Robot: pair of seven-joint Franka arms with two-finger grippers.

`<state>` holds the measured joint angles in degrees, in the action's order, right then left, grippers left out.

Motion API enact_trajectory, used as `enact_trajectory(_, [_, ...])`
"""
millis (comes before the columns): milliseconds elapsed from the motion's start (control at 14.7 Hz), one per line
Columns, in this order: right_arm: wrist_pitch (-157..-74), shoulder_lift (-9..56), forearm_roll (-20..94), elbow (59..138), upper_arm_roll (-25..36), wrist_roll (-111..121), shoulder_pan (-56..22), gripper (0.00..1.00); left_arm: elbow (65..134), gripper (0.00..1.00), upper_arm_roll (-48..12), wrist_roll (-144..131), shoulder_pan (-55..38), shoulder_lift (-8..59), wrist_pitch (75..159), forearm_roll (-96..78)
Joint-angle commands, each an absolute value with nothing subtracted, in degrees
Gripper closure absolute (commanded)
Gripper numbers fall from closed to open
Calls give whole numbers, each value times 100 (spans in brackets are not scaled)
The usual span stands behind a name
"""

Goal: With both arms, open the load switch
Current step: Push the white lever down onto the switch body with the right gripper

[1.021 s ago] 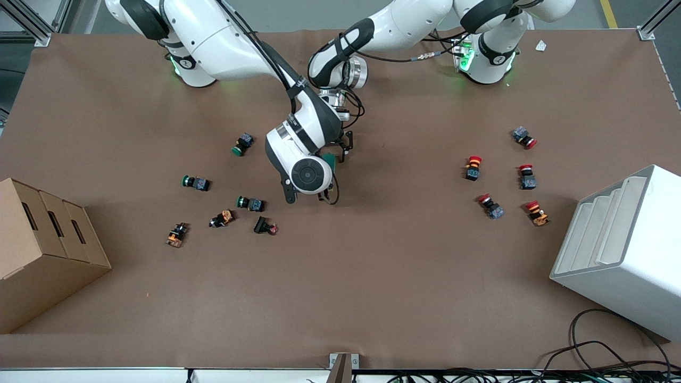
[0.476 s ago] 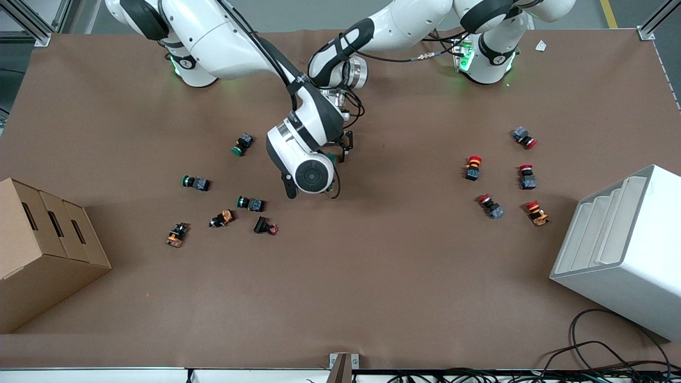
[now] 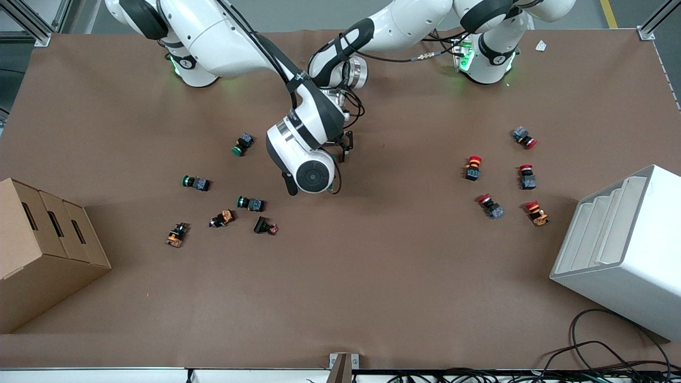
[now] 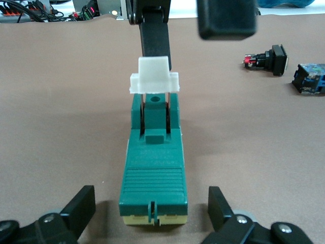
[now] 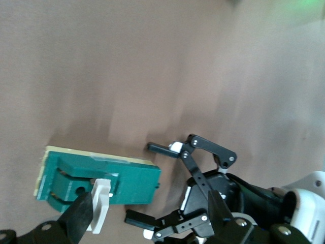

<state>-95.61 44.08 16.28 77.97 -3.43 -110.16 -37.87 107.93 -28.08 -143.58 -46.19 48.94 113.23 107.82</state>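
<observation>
Flanking load switch — both pincers, left pincer and right pincer, spread wide.

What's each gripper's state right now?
Left gripper: open, one finger on each side of the switch, not gripping.
Right gripper: open, the white lever between its fingers.

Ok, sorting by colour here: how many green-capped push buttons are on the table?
3, all toward the right arm's end: one button farthest from the front camera, one closest to the cardboard box, one nearest that camera. The right arm may hide others.
</observation>
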Motion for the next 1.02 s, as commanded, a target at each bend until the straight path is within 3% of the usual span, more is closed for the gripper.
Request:
enact_trajectory(0, [-9422,4307,1740,7901,-439,-10890,-3744,0,10749,2,-2777,-14432,-4676,5186,11505,10793])
enact_trajectory(953, [-9562,4474,1670,8191,-431,-10828,-4008,0,10749,3,-2786,-14440,-4667,5177,11505,10793])
